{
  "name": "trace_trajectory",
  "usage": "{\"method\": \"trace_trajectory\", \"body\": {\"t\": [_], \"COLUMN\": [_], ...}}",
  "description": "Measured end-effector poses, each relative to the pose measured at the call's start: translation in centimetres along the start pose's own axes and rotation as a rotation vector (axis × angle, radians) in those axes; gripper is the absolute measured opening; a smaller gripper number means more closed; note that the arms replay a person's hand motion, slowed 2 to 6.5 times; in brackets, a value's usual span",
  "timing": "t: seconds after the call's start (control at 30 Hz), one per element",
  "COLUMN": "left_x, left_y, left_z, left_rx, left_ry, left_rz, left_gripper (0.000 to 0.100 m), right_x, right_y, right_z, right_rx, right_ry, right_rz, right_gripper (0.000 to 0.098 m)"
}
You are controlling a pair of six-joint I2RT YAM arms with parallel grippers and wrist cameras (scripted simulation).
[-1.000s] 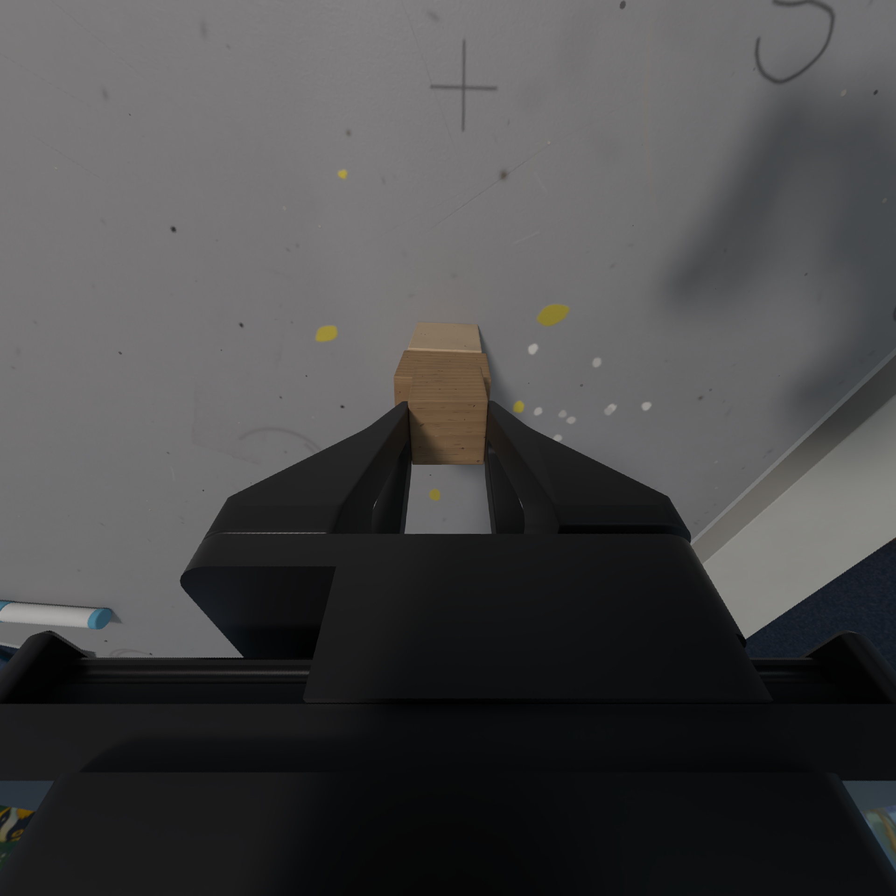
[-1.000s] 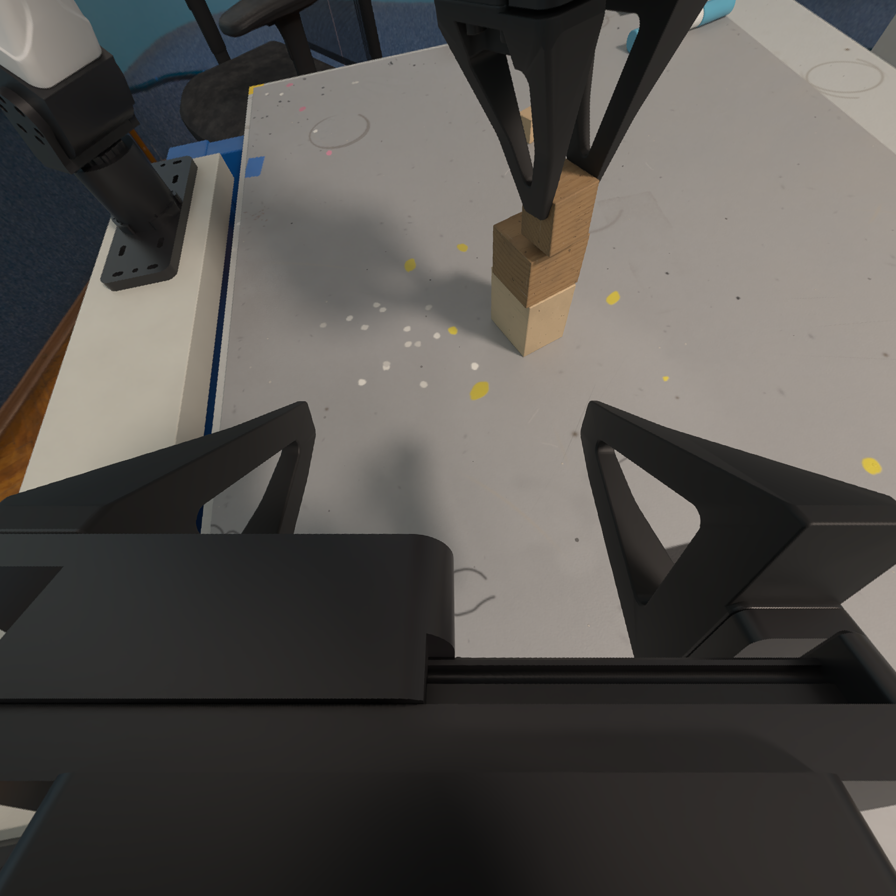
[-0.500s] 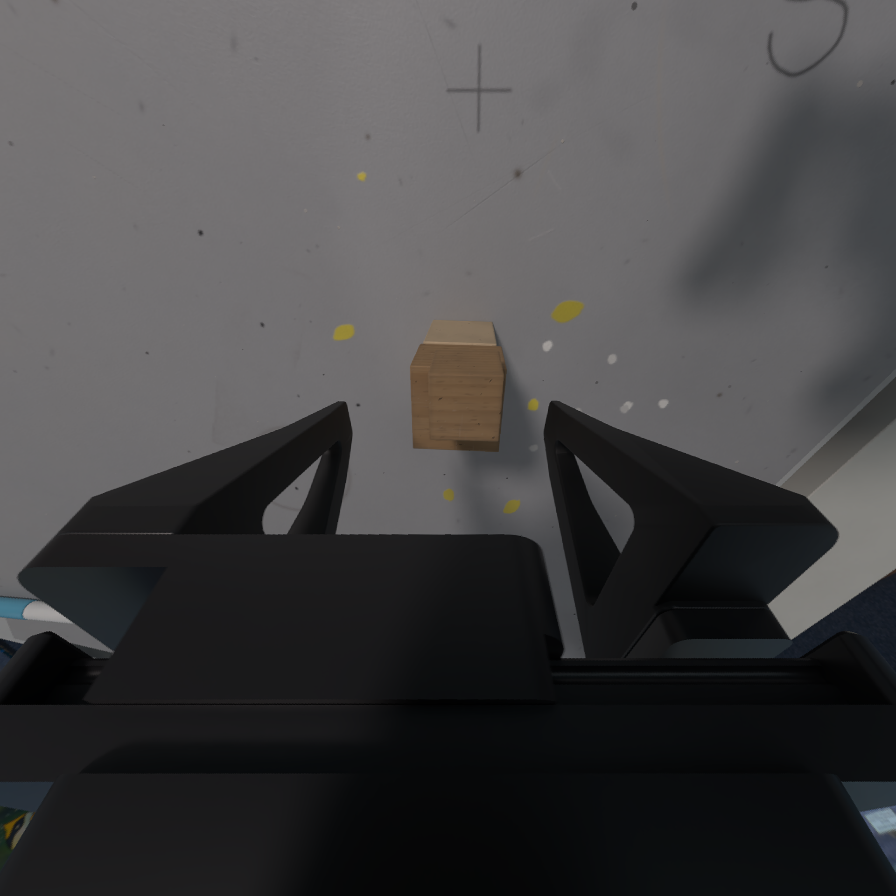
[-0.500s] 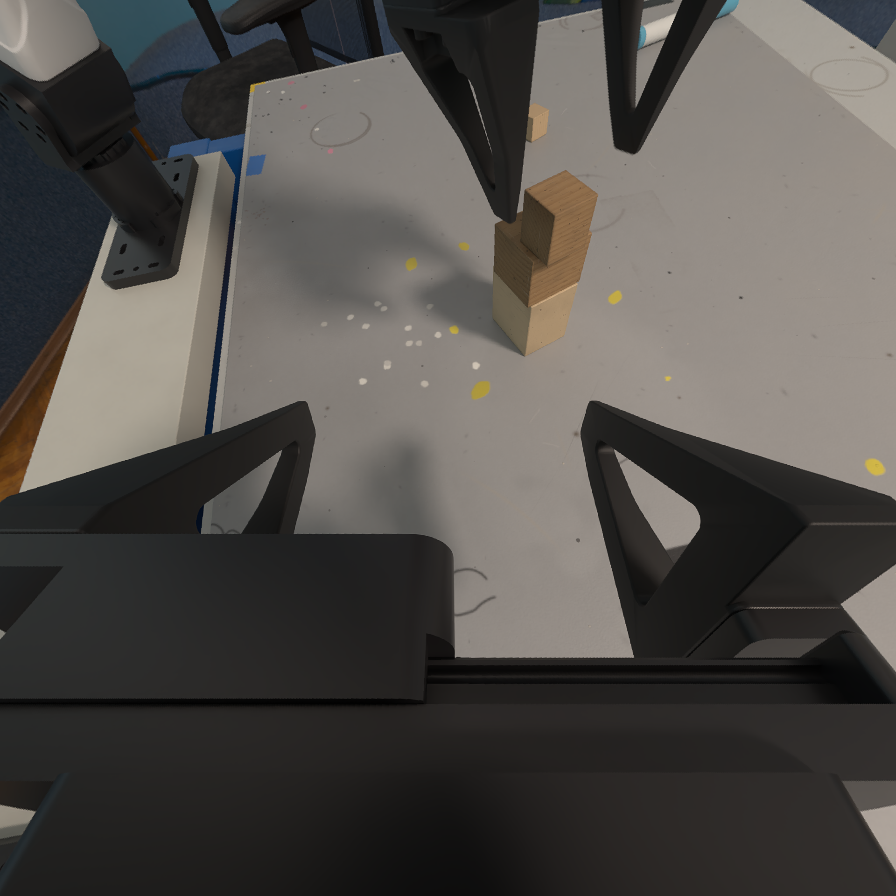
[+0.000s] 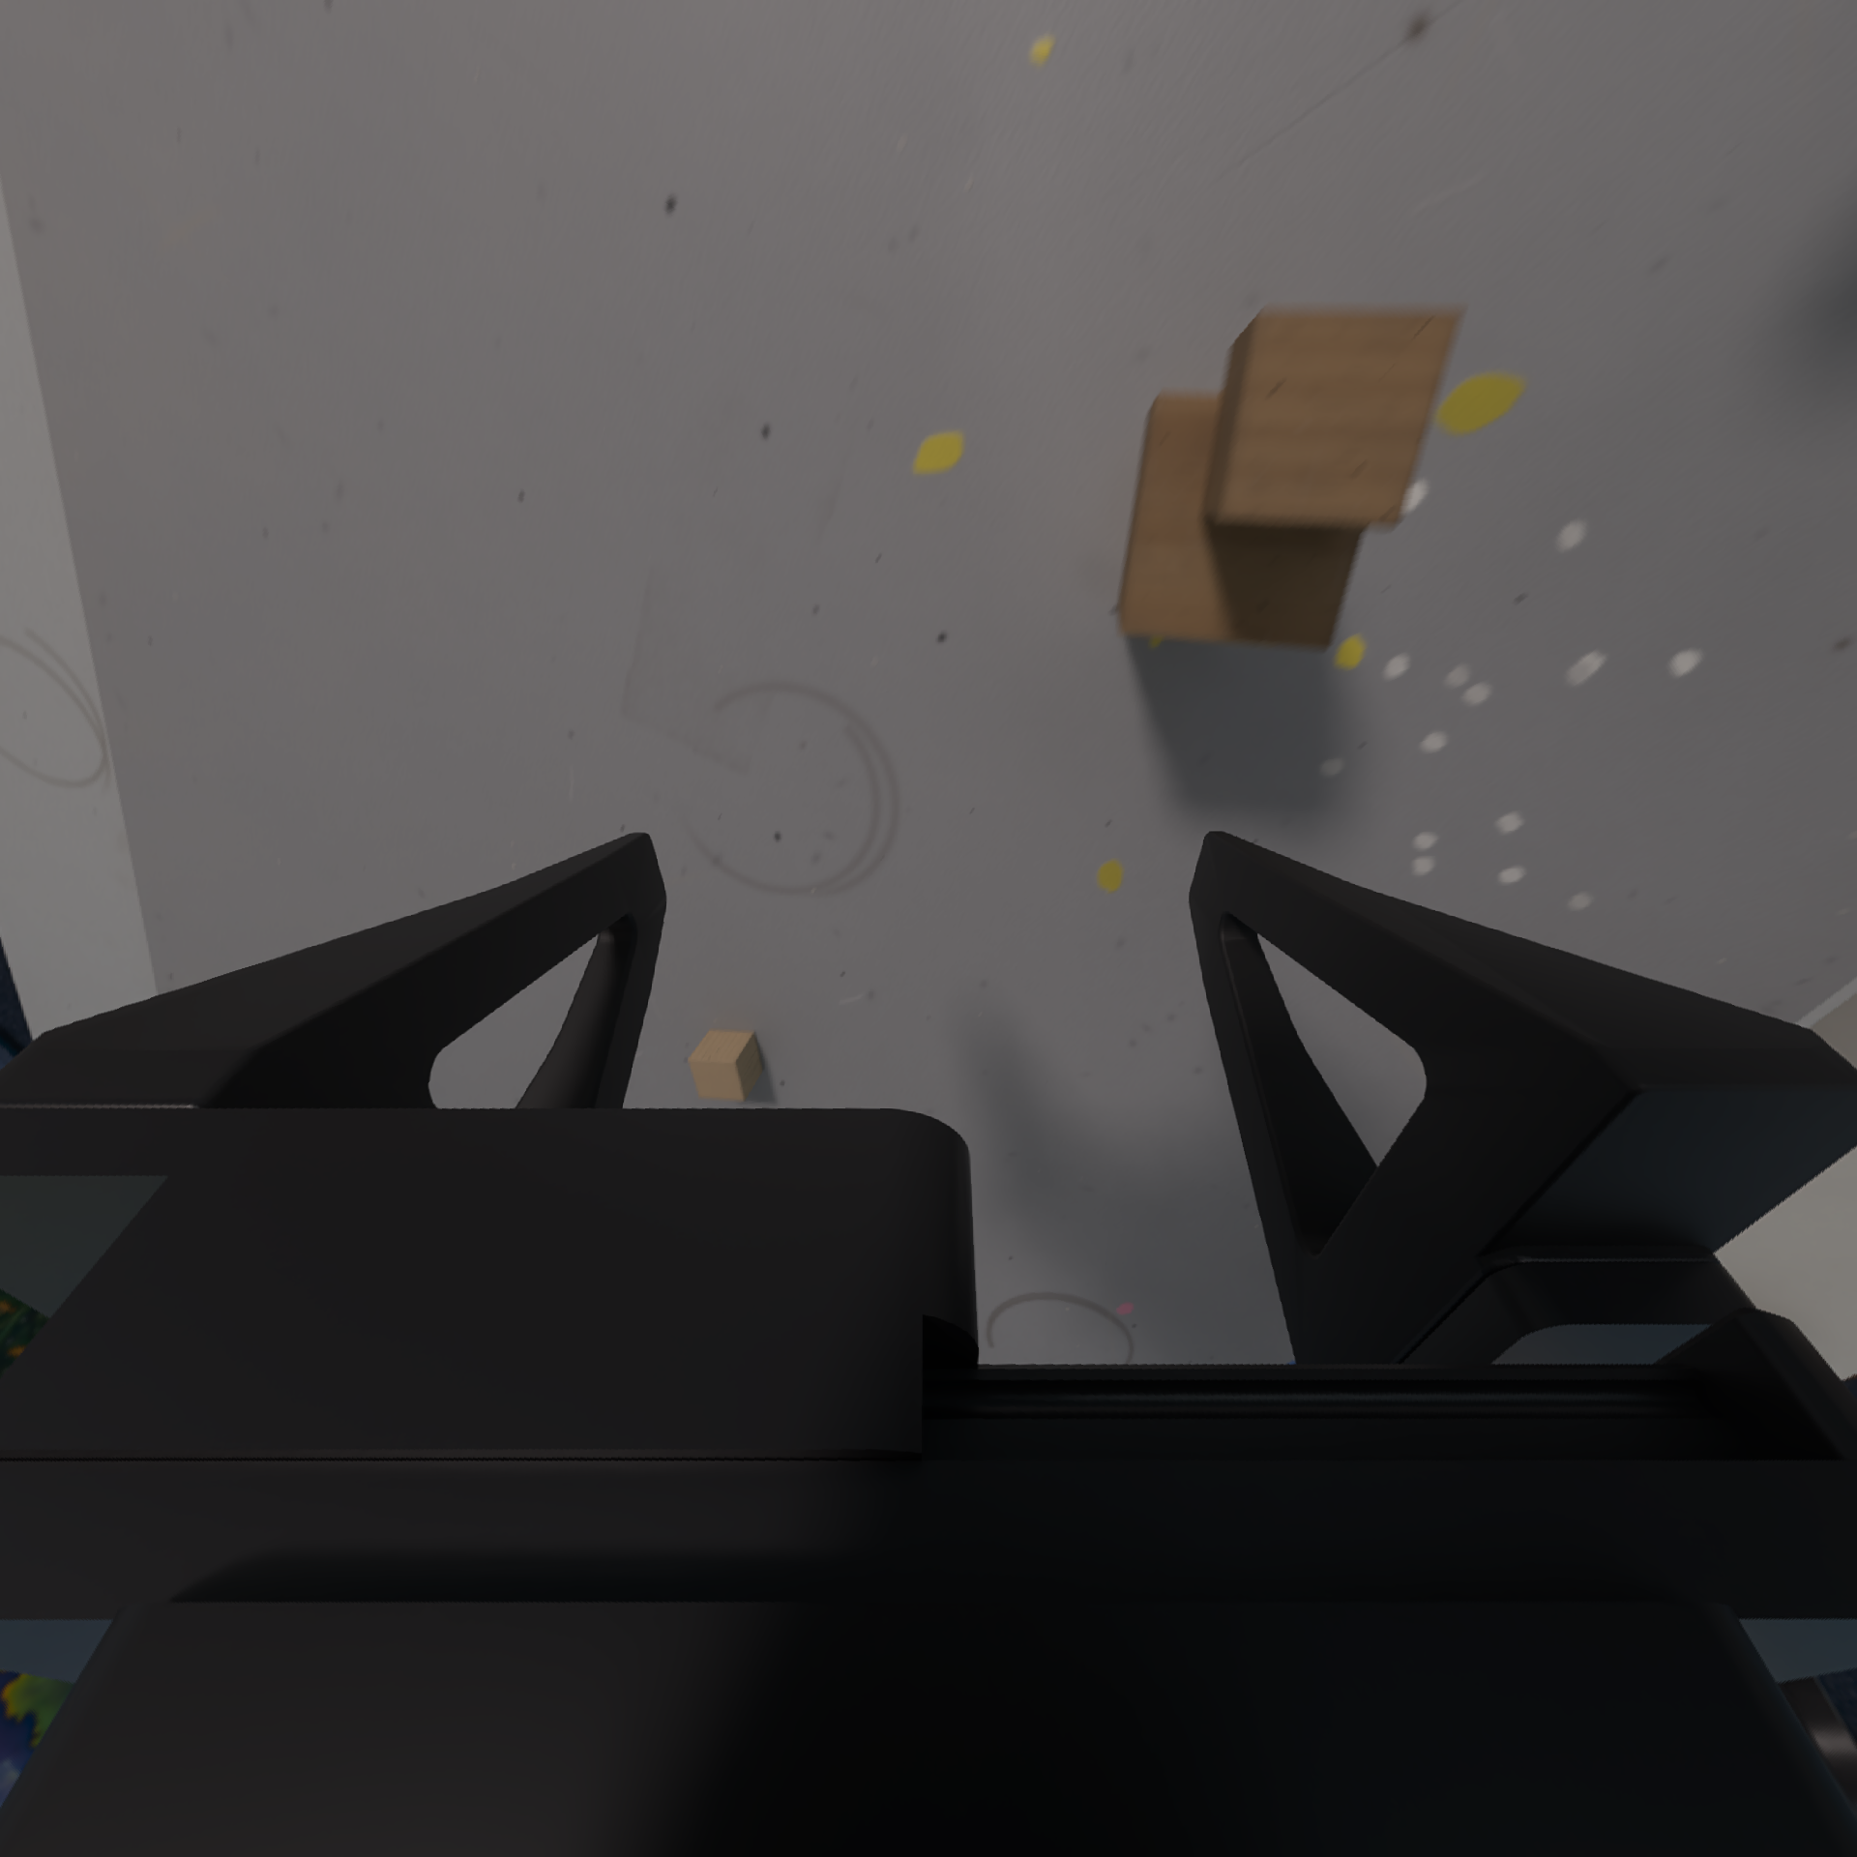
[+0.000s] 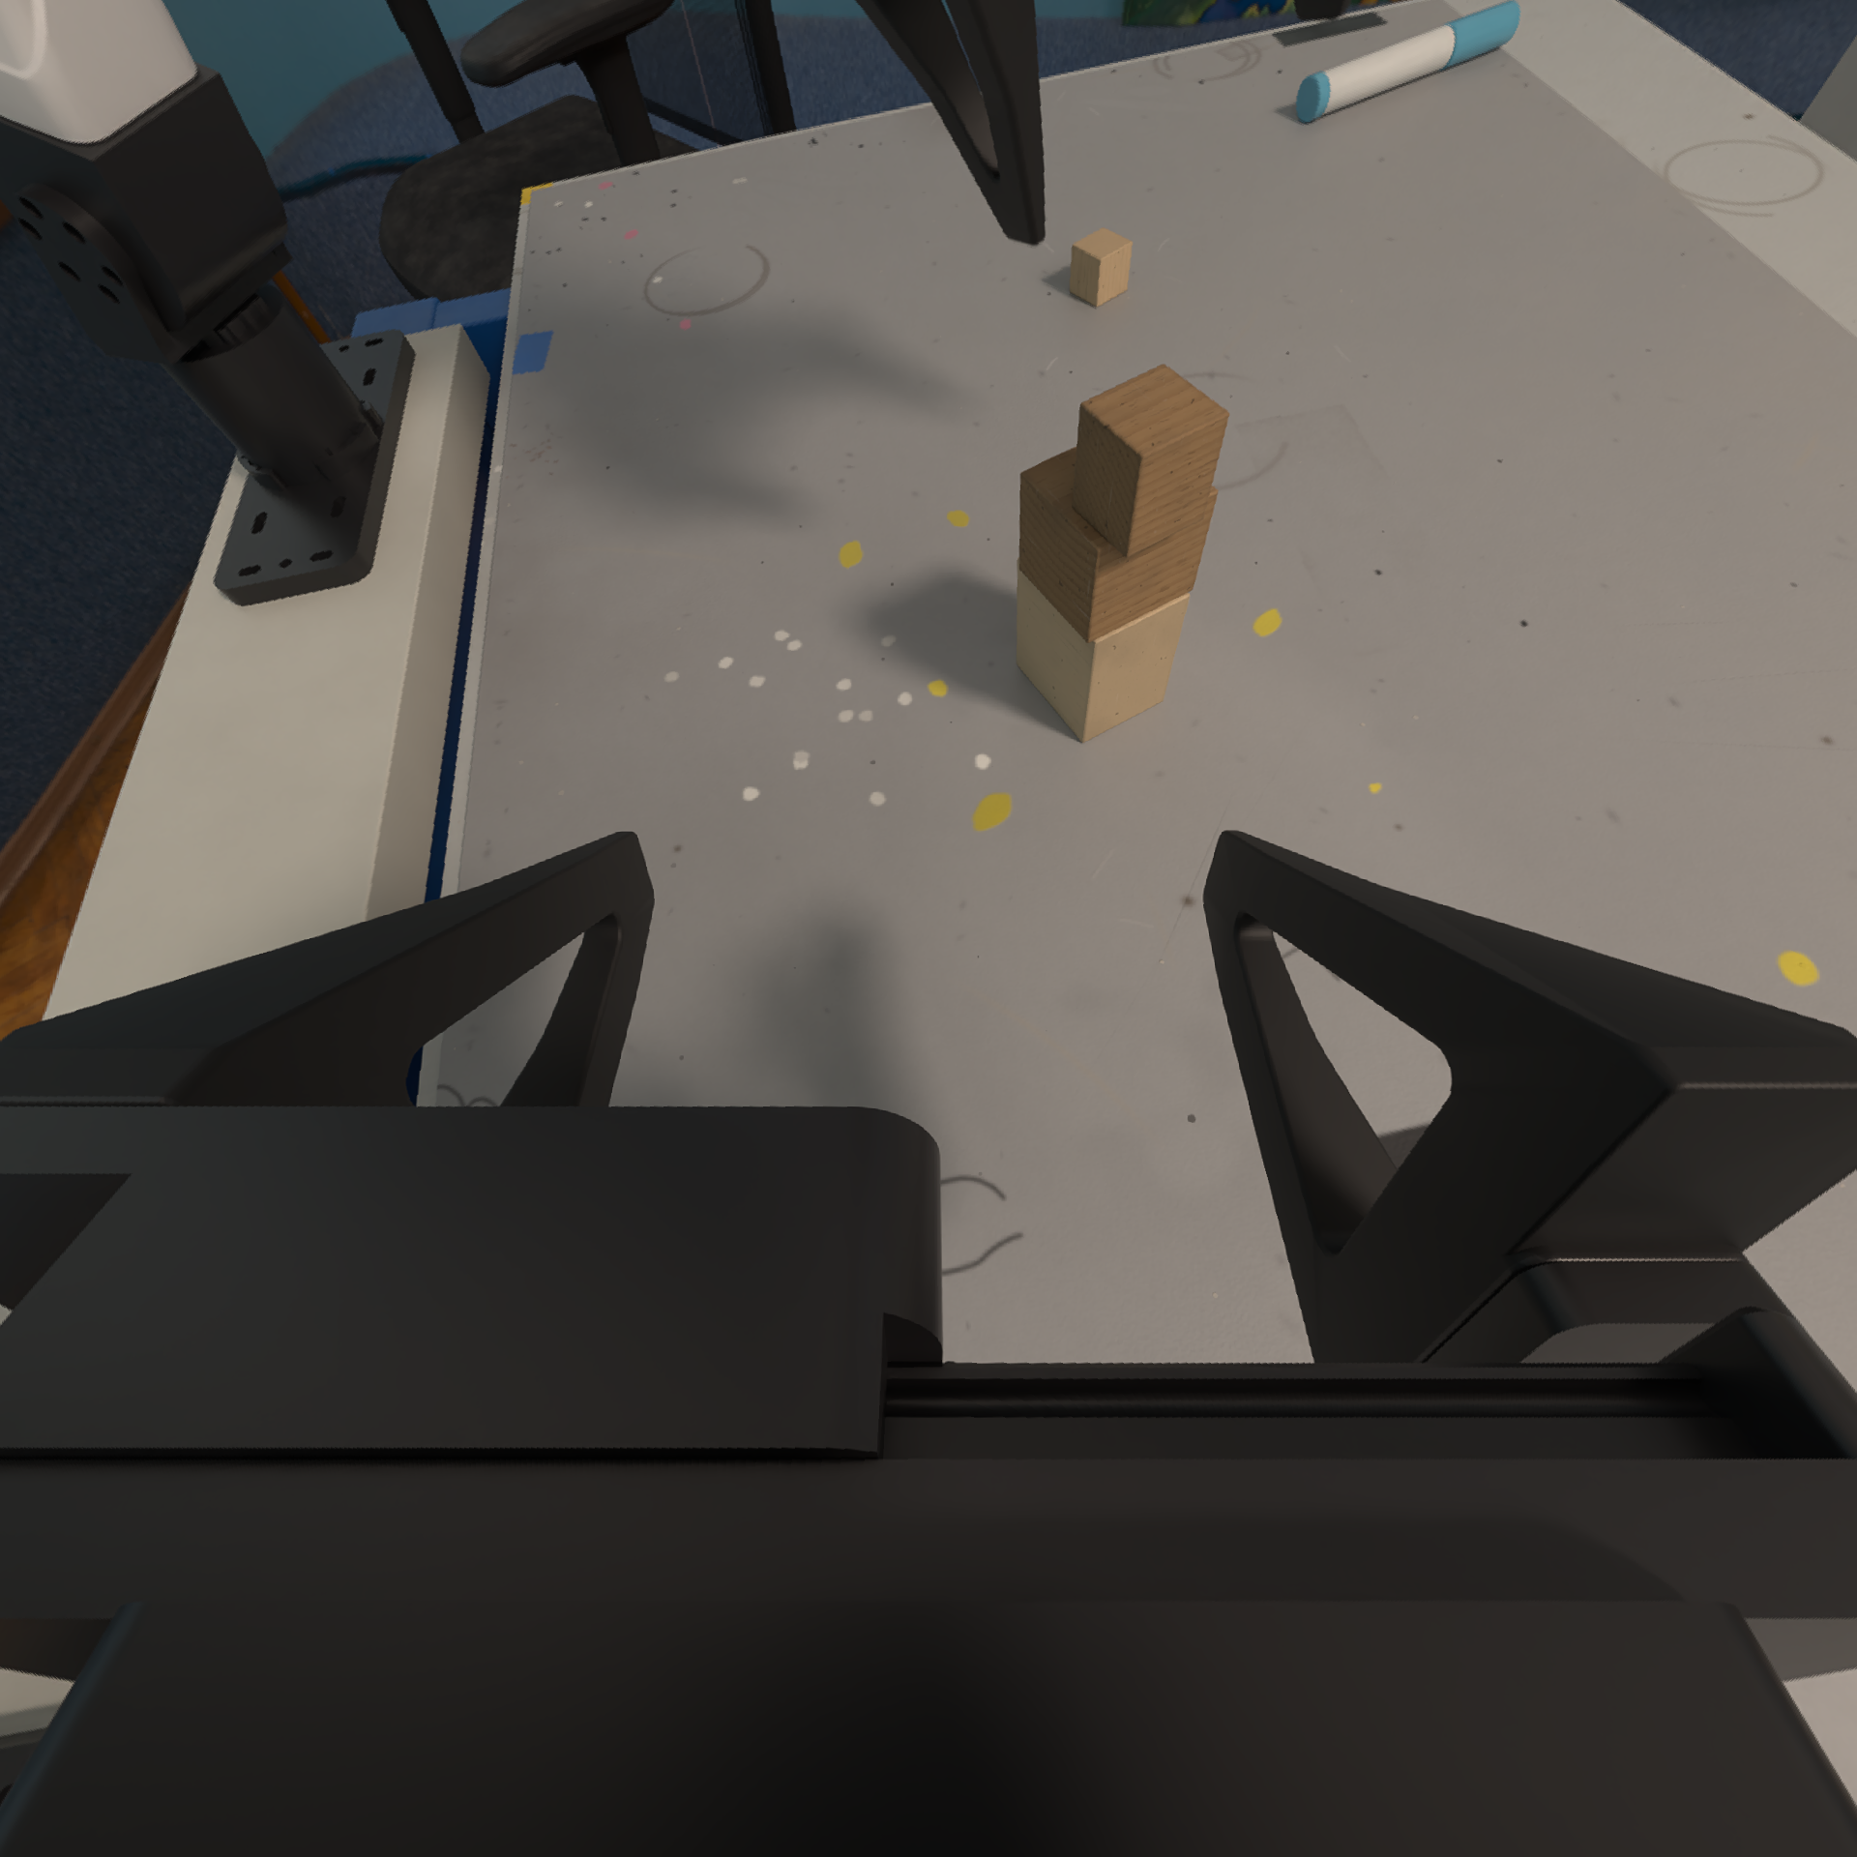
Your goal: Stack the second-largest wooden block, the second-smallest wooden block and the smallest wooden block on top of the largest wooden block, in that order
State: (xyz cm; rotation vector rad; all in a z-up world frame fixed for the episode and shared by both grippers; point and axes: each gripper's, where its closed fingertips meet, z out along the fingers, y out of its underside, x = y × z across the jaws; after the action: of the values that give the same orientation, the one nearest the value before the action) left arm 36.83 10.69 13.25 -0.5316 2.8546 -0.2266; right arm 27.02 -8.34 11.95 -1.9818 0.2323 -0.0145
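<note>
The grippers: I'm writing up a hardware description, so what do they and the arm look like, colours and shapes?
Both the left gripper and the right gripper are matte black. Each has two wedge-shaped fingers with a triangular cut-out, tapering to narrow tips and riding on a black rail. The arm seen at top left has a white upper shell, black joints and a dark perforated base plate. No cables show on them.

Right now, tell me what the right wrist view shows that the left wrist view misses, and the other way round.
Only the right wrist view shows the pale largest block at the stack's base, the blue-capped marker, the office chair and the left arm's base.

Only the left wrist view shows the stack from above, with the top block offset over the block beneath.

Both show the smallest block loose on the grey table, apart from the stack, and an open, empty pincer: left pincer, right pincer.
</note>
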Motion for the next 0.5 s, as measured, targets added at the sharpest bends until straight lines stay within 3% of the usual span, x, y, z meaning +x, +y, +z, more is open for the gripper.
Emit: {"method": "trace_trajectory", "body": {"t": [0.5], "left_x": [-4.7], "left_y": [9.9], "left_z": [1.5], "left_rx": [-0.075], "left_ry": [-0.039], "left_rz": [-0.092], "left_gripper": [0.094], "right_x": [0.0], "right_y": [0.0], "right_z": [0.1], "right_rx": [0.000], "right_ry": [-0.002], "right_rz": [-0.006], "right_gripper": [0.0940]}}
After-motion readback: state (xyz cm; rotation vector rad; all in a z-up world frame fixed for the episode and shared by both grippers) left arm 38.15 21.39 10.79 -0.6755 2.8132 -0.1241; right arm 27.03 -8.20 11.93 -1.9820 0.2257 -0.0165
